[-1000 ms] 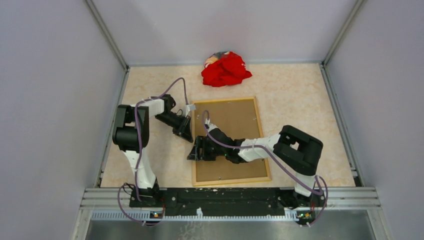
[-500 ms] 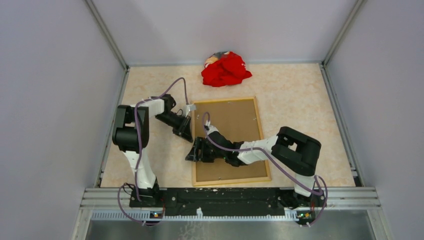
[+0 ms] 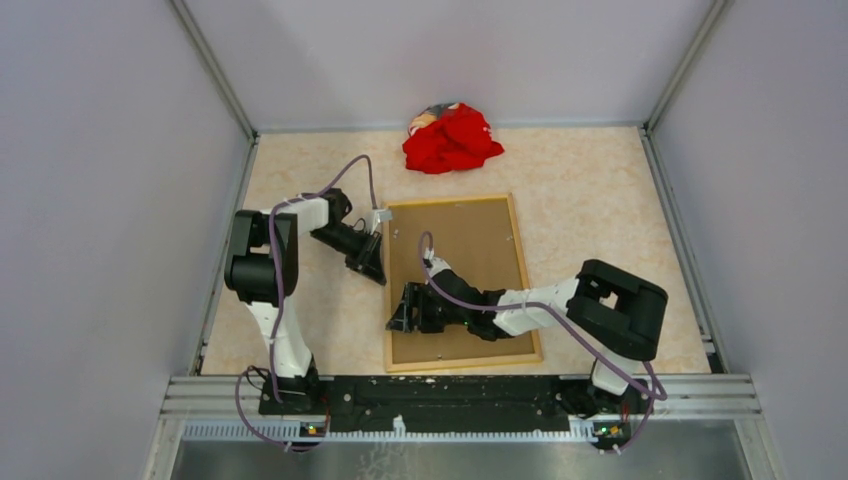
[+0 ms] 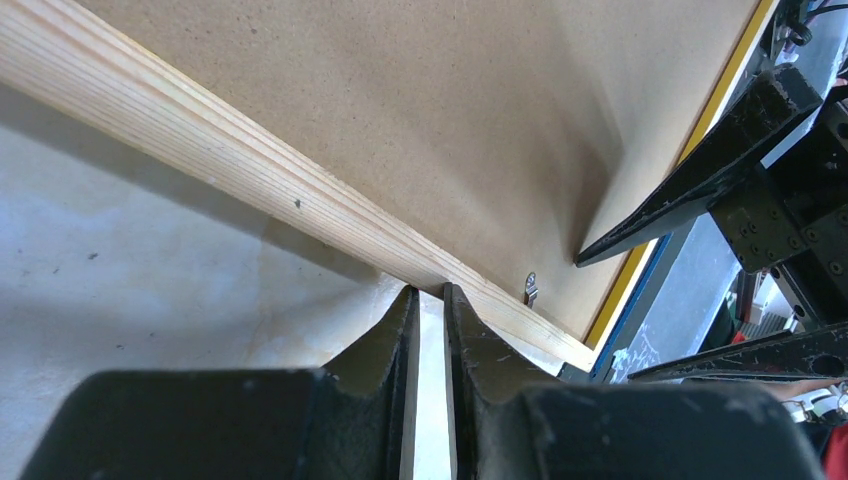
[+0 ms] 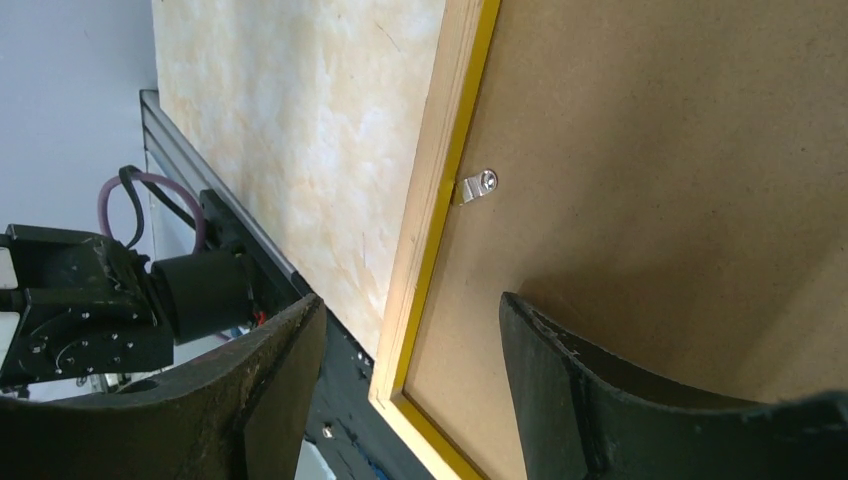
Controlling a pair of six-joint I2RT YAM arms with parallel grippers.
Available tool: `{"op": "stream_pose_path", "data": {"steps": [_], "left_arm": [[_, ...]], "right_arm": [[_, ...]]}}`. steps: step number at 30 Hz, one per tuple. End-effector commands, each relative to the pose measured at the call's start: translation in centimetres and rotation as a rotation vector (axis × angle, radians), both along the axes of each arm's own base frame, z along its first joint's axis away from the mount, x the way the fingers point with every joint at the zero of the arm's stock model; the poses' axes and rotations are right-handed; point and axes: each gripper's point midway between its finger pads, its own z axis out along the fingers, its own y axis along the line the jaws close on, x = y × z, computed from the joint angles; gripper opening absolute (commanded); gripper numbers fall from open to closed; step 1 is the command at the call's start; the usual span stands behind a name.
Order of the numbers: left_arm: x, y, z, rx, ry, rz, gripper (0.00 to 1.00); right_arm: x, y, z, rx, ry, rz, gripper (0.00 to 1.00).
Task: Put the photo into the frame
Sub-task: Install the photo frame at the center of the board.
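The frame (image 3: 524, 275) lies back up on the table, pale wood rim showing, with a brown backing board (image 3: 470, 245) inside it. The photo is hidden. My left gripper (image 3: 376, 272) rests at the frame's left rim; in the left wrist view its jaws (image 4: 428, 292) stand almost together, pinching the wooden rim (image 4: 250, 170). My right gripper (image 3: 396, 310) hangs open over the frame's lower left part. In the right wrist view it (image 5: 410, 300) straddles the rim (image 5: 432, 170), one finger outside the frame and the other over the board (image 5: 680, 150).
A crumpled red cloth (image 3: 452, 138) lies at the back of the table (image 3: 600, 200). Grey walls close in both sides and the back. A metal rail (image 3: 460, 390) runs along the near edge. A small metal tab (image 5: 476, 186) sits on the board by the rim.
My right gripper has slid a little toward the near edge along the frame's left rim, and its elbow has swung right. The left arm has not moved.
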Motion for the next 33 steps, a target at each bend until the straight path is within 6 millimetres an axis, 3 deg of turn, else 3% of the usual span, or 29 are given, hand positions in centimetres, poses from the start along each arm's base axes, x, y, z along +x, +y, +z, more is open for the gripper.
{"op": "stream_pose_path", "data": {"steps": [1,16,26,33], "left_arm": [[1.4,0.1,0.2,0.013,-0.103,-0.026,0.19],[1.4,-0.1,0.5,0.006,-0.1,-0.025,0.19],[1.2,-0.2,0.5,0.007,-0.102,-0.031,0.18],[1.1,-0.2,0.5,0.007,-0.099,-0.033,0.18]], "right_arm": [[-0.7,-0.9,-0.9,-0.038,0.006,0.003,0.65],[1.6,2.2,-1.1,-0.04,-0.049,-0.009,0.64],[3.3,1.7,-1.2,-0.083,-0.109,-0.073,0.63],[3.0,2.4,-1.7,-0.078,-0.094,-0.047,0.63]]}}
